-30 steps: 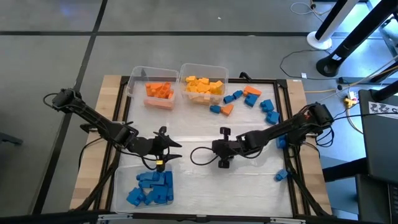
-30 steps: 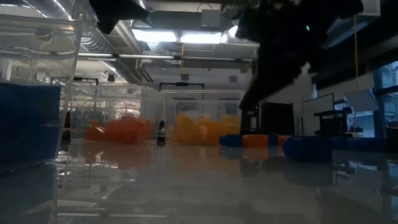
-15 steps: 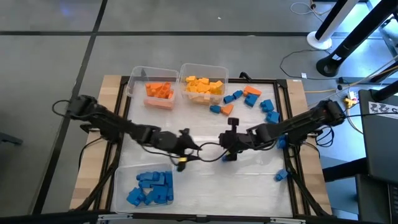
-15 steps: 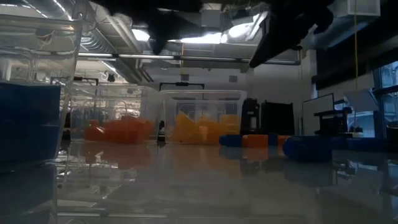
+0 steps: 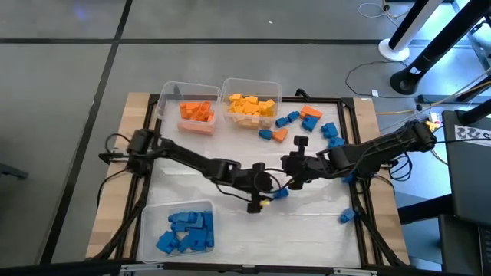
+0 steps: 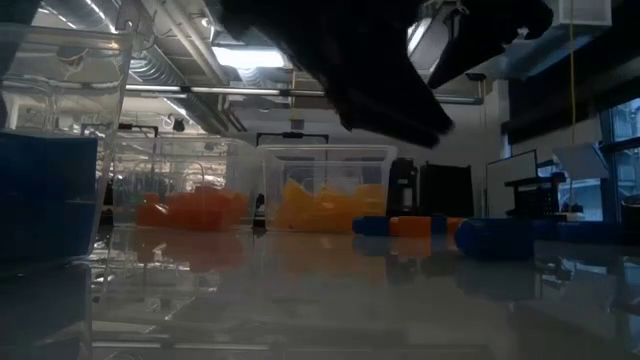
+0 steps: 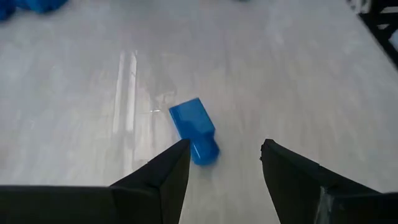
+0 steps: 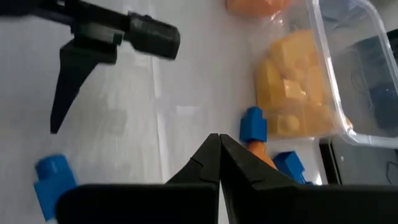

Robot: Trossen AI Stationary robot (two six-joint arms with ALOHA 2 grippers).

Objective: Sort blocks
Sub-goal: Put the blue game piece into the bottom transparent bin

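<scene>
Mid-table: left tool (open) newly over blue block

A grey floor, crossed by dark seams, is seen around the table, whose wooden edge is framed in black. Beyond the far right corner, white and black stand bases and loose cables are laid on the floor. In the low view, long ceiling lights and exposed ducts are shown overhead, with dark equipment and a bright window at the right.
</scene>
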